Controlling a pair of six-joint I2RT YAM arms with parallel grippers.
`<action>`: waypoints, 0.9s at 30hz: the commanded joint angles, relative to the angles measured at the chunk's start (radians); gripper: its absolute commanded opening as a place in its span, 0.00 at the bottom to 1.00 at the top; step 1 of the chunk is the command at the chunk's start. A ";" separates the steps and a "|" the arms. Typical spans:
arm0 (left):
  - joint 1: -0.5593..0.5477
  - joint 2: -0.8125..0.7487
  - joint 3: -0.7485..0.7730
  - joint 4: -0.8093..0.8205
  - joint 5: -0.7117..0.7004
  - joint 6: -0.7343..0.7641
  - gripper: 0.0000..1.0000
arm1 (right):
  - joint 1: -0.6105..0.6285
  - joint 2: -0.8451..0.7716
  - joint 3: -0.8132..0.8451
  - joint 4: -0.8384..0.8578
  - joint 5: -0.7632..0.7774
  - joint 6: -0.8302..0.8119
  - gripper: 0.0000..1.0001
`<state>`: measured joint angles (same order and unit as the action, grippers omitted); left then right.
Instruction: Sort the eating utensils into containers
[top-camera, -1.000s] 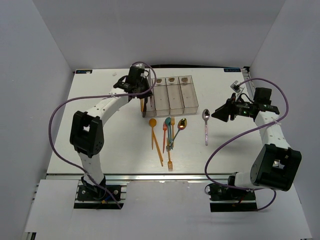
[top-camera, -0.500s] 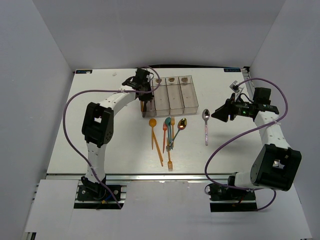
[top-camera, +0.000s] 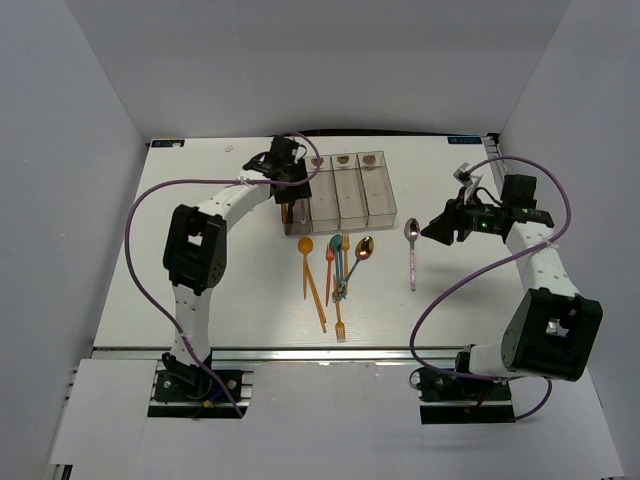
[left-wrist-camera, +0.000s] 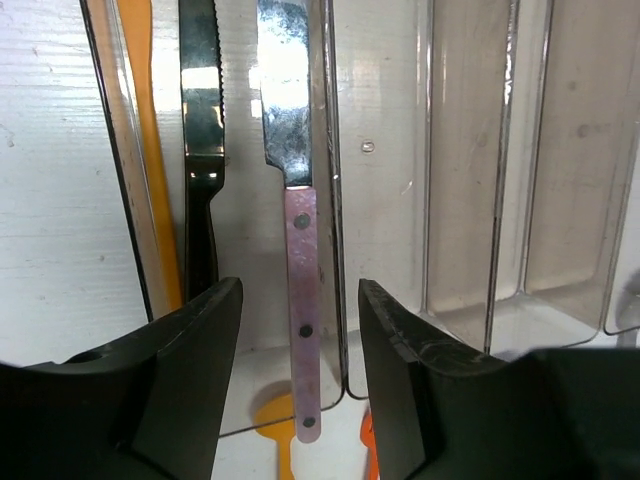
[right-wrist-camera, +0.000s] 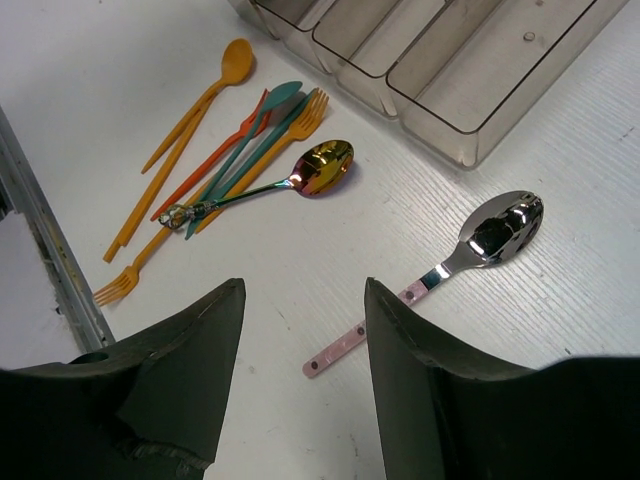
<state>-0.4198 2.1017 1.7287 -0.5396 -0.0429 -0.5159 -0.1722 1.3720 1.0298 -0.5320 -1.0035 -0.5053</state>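
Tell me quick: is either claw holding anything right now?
Left gripper: open, holding nothing.
Right gripper: open, holding nothing.

The top camera looks down from behind over the whole white table (top-camera: 260, 300). The left wrist camera sits close above the clear plastic bins (left-wrist-camera: 470, 150), which the right wrist camera sees obliquely from farther off.

The row of four bins (top-camera: 352, 195) sits at the far middle of the bench (top-camera: 200, 290). In the leftmost bin (left-wrist-camera: 245, 250), three utensils (left-wrist-camera: 200, 150) lie lengthwise, side by side. Just before the bins lies a heap of spoons and forks (top-camera: 335, 265) (several crossing one another). A lone spoon (top-camera: 412, 250) lies apart to its right, bowl toward the bins. The left end effector (left-wrist-camera: 300, 300) hangs over the leftmost bin, and the right end effector (top-camera: 437, 228) just right of the lone spoon.
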 joint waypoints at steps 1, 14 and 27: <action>0.009 -0.112 0.046 -0.008 0.020 0.007 0.61 | 0.016 0.006 -0.008 -0.005 0.061 -0.004 0.57; 0.046 -0.109 0.034 -0.022 0.115 0.063 0.59 | 0.050 -0.002 -0.022 0.010 0.124 0.027 0.58; 0.044 -0.025 0.063 -0.039 0.161 0.079 0.52 | 0.048 0.001 -0.034 0.021 0.137 0.031 0.58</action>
<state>-0.3748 2.0968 1.7462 -0.5758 0.0959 -0.4492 -0.1284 1.3735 0.9970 -0.5266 -0.8623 -0.4789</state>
